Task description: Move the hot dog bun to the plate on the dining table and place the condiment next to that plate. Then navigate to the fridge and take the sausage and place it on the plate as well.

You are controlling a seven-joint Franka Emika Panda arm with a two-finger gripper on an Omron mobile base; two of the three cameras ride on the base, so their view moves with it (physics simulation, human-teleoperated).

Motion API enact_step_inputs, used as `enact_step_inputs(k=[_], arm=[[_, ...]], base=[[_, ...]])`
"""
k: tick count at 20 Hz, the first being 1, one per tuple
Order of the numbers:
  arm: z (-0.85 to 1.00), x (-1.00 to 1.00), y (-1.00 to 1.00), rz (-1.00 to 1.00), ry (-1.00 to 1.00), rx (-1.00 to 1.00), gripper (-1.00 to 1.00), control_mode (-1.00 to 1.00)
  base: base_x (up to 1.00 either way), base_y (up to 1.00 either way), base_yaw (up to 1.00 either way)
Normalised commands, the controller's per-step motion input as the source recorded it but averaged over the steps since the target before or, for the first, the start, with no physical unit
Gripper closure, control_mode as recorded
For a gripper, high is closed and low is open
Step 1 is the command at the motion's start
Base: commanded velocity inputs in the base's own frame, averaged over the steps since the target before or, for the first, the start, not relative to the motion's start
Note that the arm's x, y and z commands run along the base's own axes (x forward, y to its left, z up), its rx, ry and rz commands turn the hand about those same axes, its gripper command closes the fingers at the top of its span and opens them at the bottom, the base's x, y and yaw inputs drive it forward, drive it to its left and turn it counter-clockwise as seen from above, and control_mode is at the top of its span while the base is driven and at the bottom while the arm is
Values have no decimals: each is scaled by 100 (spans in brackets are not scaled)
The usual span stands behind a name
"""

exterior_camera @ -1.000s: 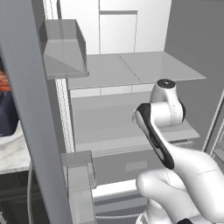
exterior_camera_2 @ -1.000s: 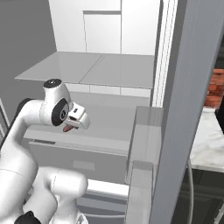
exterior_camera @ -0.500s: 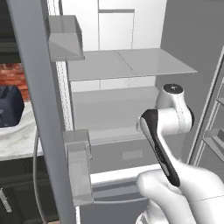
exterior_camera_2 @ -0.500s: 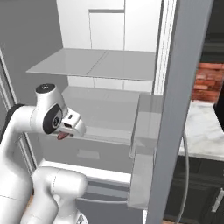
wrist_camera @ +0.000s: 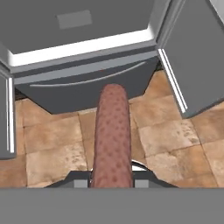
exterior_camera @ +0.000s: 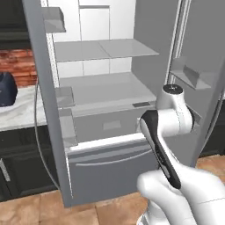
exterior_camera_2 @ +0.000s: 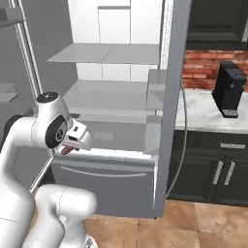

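The fridge (exterior_camera: 110, 88) stands wide open in front of the robot, both doors swung out, white shelves bare and bright inside, the grey freezer drawer (exterior_camera: 110, 169) below with its long curved handle. And there is the sausage (wrist_camera: 111, 135): reddish-brown, speckled, running straight up the middle of the hand view, its near end pinched between the fingers at the bottom edge. The gripper (wrist_camera: 111, 181) is clamped shut on the sausage, no doubt about it.

From the right base view, the white arm is folded close to the robot's body, the wrist turned toward the fridge, and a small reddish tip of the sausage (exterior_camera_2: 66, 150) pokes out just below the gripper (exterior_camera_2: 72, 144), level with the top of the freezer drawer (exterior_camera_2: 104, 186). In the left base view the arm's round wrist joint hides the fingers.

Through the hand camera, the sausage hangs over terracotta floor tiles (wrist_camera: 166, 131), in front of the freezer drawer, with the edges of the open fridge doors at both sides.

To the right of the fridge in the right base view, a marble counter (exterior_camera_2: 213, 114) on black cabinets runs along a brick wall (exterior_camera_2: 208, 65), carrying a black coffee machine (exterior_camera_2: 228, 89). On the left base view's far side, a dark blue object (exterior_camera: 6, 90) sits on the counter there; it's too cropped to identify.
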Motion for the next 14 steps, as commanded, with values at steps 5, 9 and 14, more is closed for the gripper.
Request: enact_step_inputs(k=[5, 9, 14], arm=[[0, 0, 0, 0, 0, 0, 100, 100], [0, 0, 0, 0, 0, 0, 100, 100], [0, 0, 0, 0, 0, 0, 100, 100]], base=[[-36, -29, -78], [-20, -42, -79], [-2, -67, -76]])
